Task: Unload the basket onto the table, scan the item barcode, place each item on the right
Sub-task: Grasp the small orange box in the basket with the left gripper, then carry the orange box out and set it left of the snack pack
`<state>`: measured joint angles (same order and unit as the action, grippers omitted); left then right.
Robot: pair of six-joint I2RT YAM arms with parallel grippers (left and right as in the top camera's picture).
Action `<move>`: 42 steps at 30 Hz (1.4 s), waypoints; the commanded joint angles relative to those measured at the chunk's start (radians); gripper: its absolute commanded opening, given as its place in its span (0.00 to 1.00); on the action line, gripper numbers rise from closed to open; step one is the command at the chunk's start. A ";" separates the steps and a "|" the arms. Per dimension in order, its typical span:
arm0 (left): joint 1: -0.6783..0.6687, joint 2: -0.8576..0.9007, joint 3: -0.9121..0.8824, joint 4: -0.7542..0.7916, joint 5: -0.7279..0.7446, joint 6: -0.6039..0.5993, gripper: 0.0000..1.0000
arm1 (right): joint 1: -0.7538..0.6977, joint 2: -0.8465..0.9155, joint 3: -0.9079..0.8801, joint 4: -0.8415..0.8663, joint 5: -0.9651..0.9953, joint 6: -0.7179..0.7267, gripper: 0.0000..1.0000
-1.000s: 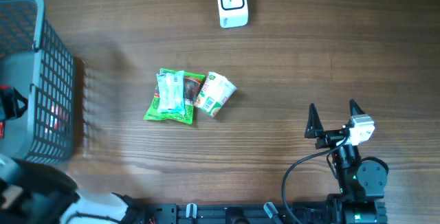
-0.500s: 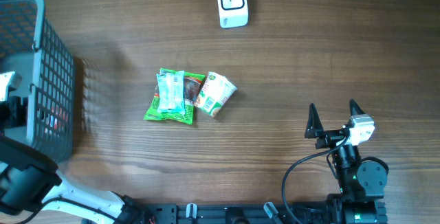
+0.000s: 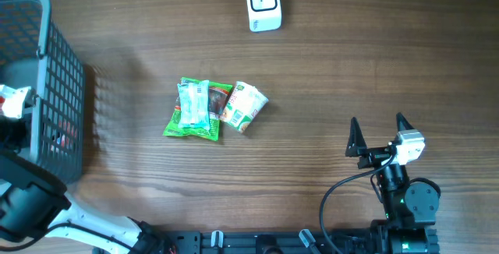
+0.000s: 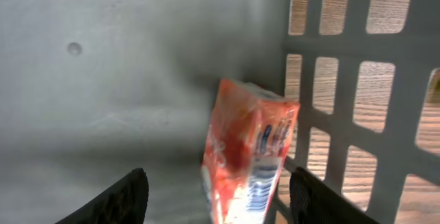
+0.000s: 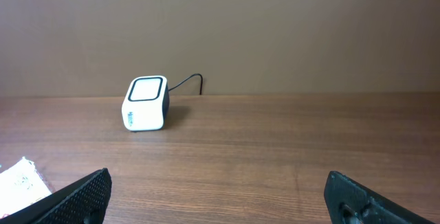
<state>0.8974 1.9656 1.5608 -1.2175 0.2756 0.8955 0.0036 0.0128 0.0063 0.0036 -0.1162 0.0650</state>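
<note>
Inside the grey plastic mesh basket (image 4: 330, 45), the left gripper (image 4: 218, 189) hangs open astride a red-orange plastic packet (image 4: 247, 148) leaning on the wall; closing squarely on its flat faces should secure the lift.

A: Entry one, red packet (image 4: 247, 155): any legible text?
B: None. Blue print on its white end, blurred.
A: Green packets (image 3: 199, 108), scanner (image 5: 144, 104)?
B: Printed marks (too small); nothing readable.
</note>
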 commanded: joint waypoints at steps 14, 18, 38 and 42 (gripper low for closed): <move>-0.030 -0.011 -0.122 0.152 0.045 -0.048 0.21 | -0.001 -0.005 -0.001 0.005 -0.015 -0.010 1.00; -0.030 -0.080 -0.010 0.132 0.034 -0.132 0.15 | -0.001 -0.005 -0.001 0.005 -0.015 -0.011 1.00; -0.379 -0.529 0.480 -0.322 0.061 -0.619 0.10 | -0.001 -0.005 -0.001 0.005 -0.015 -0.010 1.00; -0.542 -0.515 0.398 -0.333 0.059 -0.658 0.08 | -0.001 -0.005 -0.001 0.005 -0.015 -0.010 1.00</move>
<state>0.4759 1.4269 2.0289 -1.5532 0.3202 0.3084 0.0036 0.0128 0.0063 0.0036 -0.1162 0.0650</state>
